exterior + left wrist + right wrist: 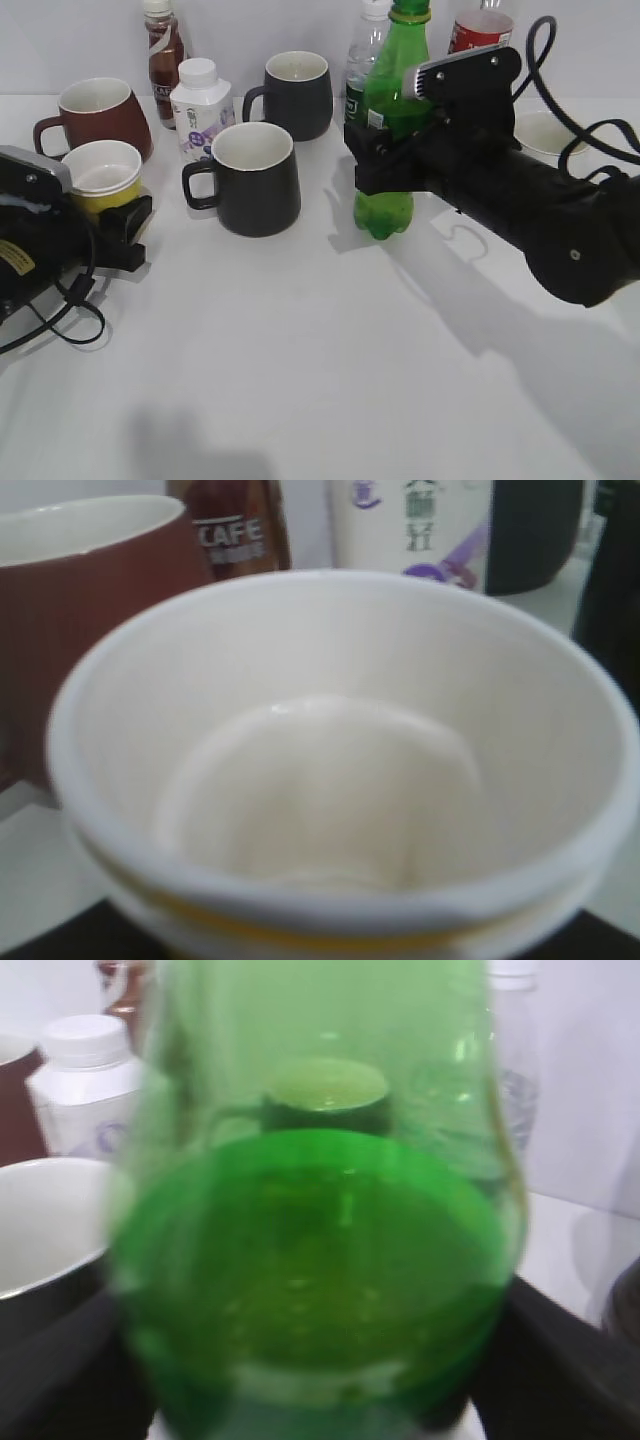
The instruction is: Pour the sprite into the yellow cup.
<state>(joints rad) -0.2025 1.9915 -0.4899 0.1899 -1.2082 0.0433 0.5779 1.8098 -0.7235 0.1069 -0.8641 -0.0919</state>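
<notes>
The sprite (pixel 385 100) is a tall green bottle standing upright at the back middle of the table. My right gripper (pixel 385 160) is closing around the sprite's body; the bottle fills the right wrist view (pixel 310 1250). The yellow cup (pixel 103 175) sits at the left, its white inside empty. My left gripper (pixel 125 225) is shut on the yellow cup, which fills the left wrist view (pixel 340 770). The fingers themselves are mostly hidden by the cup.
A brown-red mug (pixel 95 115), a dark coffee bottle (pixel 163 50), a white milk bottle (pixel 200 105), and two black mugs (pixel 250 175) (pixel 295 90) stand between the cup and the sprite. A clear water bottle (pixel 362 60), a cola bottle (pixel 478 30) and a white bowl (pixel 545 130) stand behind my right arm.
</notes>
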